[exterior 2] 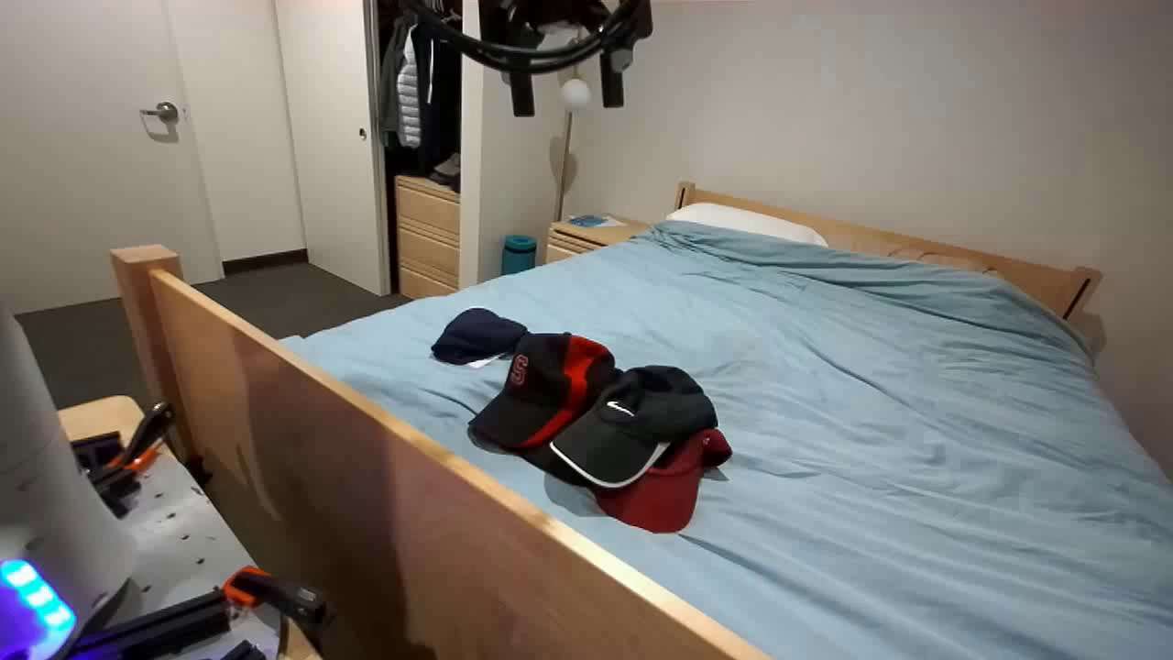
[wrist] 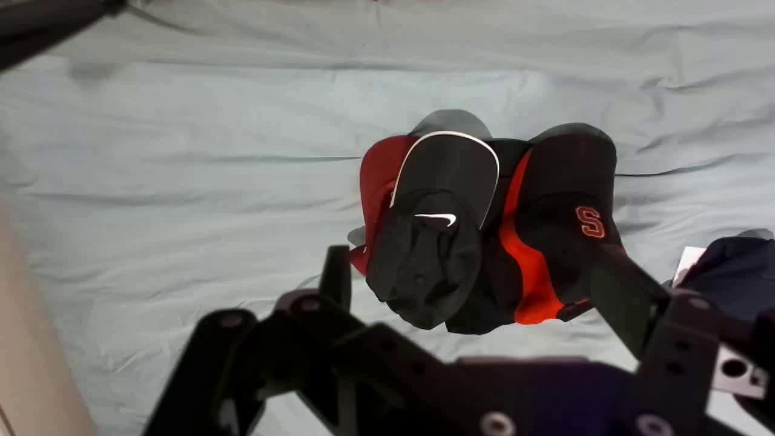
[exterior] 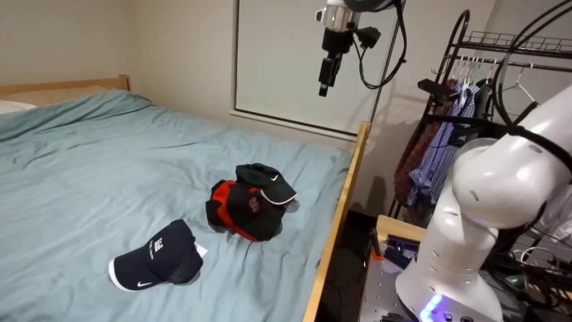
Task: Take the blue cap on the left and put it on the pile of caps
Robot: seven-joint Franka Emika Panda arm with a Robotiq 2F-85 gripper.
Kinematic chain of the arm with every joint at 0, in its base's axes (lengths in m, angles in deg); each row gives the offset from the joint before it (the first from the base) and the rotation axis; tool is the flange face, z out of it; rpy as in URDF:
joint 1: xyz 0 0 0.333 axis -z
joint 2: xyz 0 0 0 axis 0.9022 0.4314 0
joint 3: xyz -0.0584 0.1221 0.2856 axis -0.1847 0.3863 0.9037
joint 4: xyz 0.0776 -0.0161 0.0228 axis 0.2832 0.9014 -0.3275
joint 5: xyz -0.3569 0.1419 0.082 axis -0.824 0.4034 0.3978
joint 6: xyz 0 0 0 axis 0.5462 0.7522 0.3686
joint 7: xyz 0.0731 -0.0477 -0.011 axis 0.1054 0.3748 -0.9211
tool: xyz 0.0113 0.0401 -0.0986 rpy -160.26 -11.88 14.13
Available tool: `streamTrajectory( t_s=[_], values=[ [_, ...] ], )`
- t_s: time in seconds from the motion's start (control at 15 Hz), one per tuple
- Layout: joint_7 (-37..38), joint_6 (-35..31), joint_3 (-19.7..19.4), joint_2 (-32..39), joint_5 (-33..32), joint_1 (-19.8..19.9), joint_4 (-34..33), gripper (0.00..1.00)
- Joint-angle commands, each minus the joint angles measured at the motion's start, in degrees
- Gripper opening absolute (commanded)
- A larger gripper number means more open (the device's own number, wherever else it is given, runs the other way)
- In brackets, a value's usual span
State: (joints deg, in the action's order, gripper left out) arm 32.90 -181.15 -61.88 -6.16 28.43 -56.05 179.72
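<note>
The blue cap (exterior: 172, 255) lies on the bed, dark navy with a white-edged brim and white marks. In an exterior view the blue cap (exterior 2: 475, 335) sits behind the pile, and in the wrist view the blue cap (wrist: 735, 275) is cut off at the right edge. Beside it is the pile of caps (exterior: 243, 208), red, black and black-and-red ones overlapping. My gripper (exterior 2: 568, 103) hangs high above the bed, its fingers wide apart and holding nothing. From the wrist, the pile of caps (wrist: 433, 266) appears below and between the open fingers.
A wooden bed end board (exterior 2: 440, 458) stands between the robot's base and the blue bedding (exterior: 111, 179). A clothes rack (exterior: 460, 89) is behind the arm. Clamps (exterior 2: 275, 591) sit on the base table.
</note>
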Motion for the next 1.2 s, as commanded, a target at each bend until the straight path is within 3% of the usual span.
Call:
streamTrajectory(
  t_s=[0.0,0.33,0.8,1.13],
  values=[
    [0.03,0.11,-0.05,0.02,-0.01,-0.08,-0.10,1.00],
    [-0.77,-0.66,-0.33,1.66,0.51,-0.70,-0.76,1.00],
    [-8.56,-6.23,1.17,22.01,10.87,-9.59,-6.54,1.00],
    [-15.23,-6.49,7.57,38.14,13.43,-11.49,-15.86,1.00]
  ],
)
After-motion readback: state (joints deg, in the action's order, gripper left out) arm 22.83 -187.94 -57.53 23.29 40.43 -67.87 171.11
